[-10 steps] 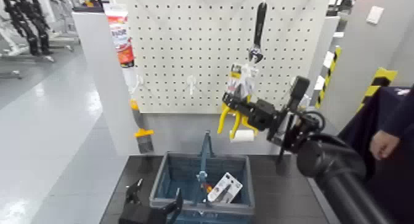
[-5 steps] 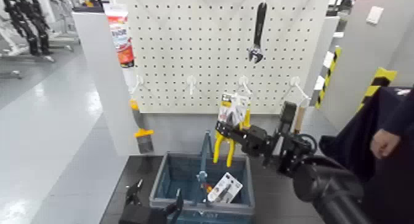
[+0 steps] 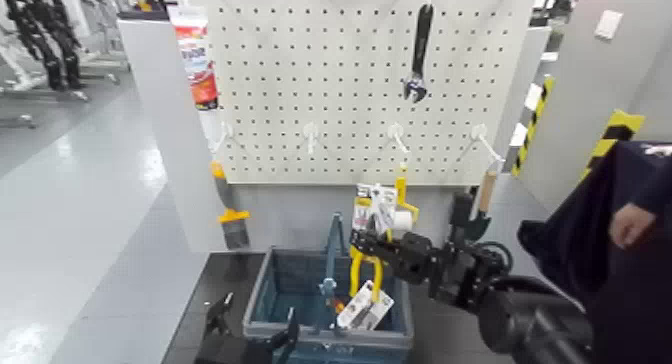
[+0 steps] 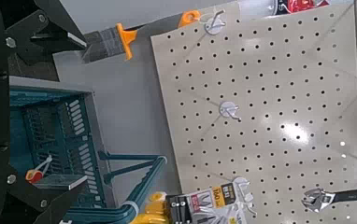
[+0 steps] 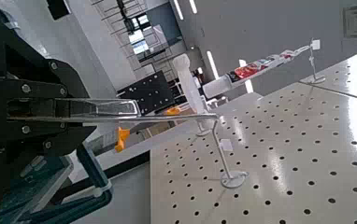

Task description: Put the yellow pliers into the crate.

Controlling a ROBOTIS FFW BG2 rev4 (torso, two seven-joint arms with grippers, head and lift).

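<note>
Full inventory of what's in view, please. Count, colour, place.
pliers: 1, yellow, over crate
crate: 1, blue-grey, on table
packet: 1, white, in crate
roller: 1, yellow/white, behind pliers
wrench: 1, black/silver, pegboard
scraper: 1, orange/grey, pegboard's left
tube: 1, red/white, upper left
hooks: several, white, pegboard
wood-handled tool: 1, brown, right
person's hand: 1, far right
left end effector: 1, black, by crate
right end effector: 1, black, on pliers

Glossy yellow plastic pliers handles [image 3: 377, 280].
</note>
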